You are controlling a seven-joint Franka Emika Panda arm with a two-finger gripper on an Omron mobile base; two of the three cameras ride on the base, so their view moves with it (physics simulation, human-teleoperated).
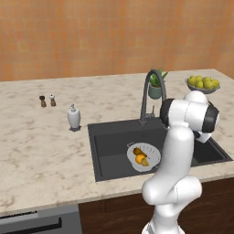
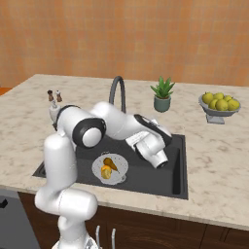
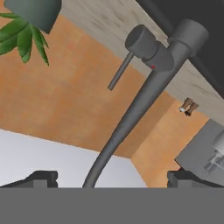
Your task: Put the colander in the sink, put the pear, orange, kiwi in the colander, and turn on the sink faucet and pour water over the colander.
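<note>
The colander [image 1: 144, 156] [image 2: 110, 169] lies in the dark sink [image 1: 109, 137] [image 2: 177, 175], left of the drain area. In it lie the pear [image 1: 136, 151] [image 2: 111, 163], the orange [image 1: 140, 158] [image 2: 105, 170] and the kiwi [image 1: 145, 162]. The sink faucet [image 1: 150, 89] [image 2: 118, 92] [image 3: 148, 87] stands at the basin's back edge. Its lever handle [image 3: 120, 72] sticks out to the side. My gripper [image 3: 112, 178] is open and empty, a short way from the faucet's spout and aimed at it. The water is out of view.
A potted plant [image 1: 156, 87] [image 2: 162, 96] [image 3: 26, 22] stands just right of the faucet. A grey bowl of lemons [image 1: 203, 84] [image 2: 220, 104] is further right. A soap dispenser [image 1: 73, 117] and two shakers [image 1: 47, 100] [image 2: 54, 96] stand left of the sink.
</note>
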